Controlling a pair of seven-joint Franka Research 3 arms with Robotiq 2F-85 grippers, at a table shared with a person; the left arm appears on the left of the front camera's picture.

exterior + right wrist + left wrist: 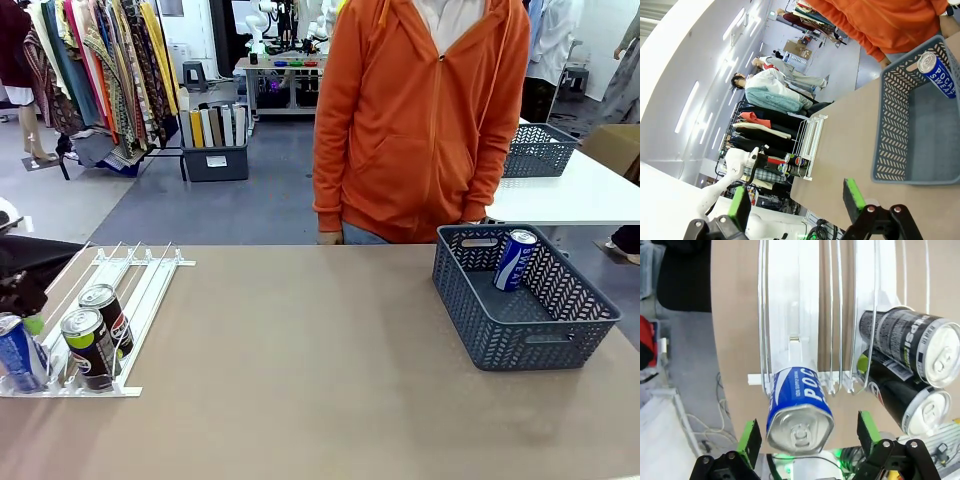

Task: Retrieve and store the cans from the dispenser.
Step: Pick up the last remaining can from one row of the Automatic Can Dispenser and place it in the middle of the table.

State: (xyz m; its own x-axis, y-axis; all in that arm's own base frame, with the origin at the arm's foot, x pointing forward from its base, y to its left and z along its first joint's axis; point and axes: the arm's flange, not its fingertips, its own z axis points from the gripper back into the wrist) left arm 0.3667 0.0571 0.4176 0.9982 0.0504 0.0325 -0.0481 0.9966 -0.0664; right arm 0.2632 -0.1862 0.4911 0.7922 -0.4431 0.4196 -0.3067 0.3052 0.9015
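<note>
- Grey basket point(510, 345) at the right of the front view holds one blue can point(516, 259). The dispenser point(150, 290) at lower left holds two dark cans point(92, 345).
- Left wrist view: the left gripper point(807, 432) is spread wide around a second blue can point(799, 410) at the dispenser's end, not touching it.
- Right wrist view: the right gripper point(796, 200) is spread wide at the bottom, holding nothing.

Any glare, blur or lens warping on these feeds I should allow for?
Front view: evenly lit, sharp. Left wrist view: wide lens bows the rails of the white wire rack; the blue-and-white drink can is crisp. Right wrist view: rolled sideways, ceiling lights blown out.
</note>
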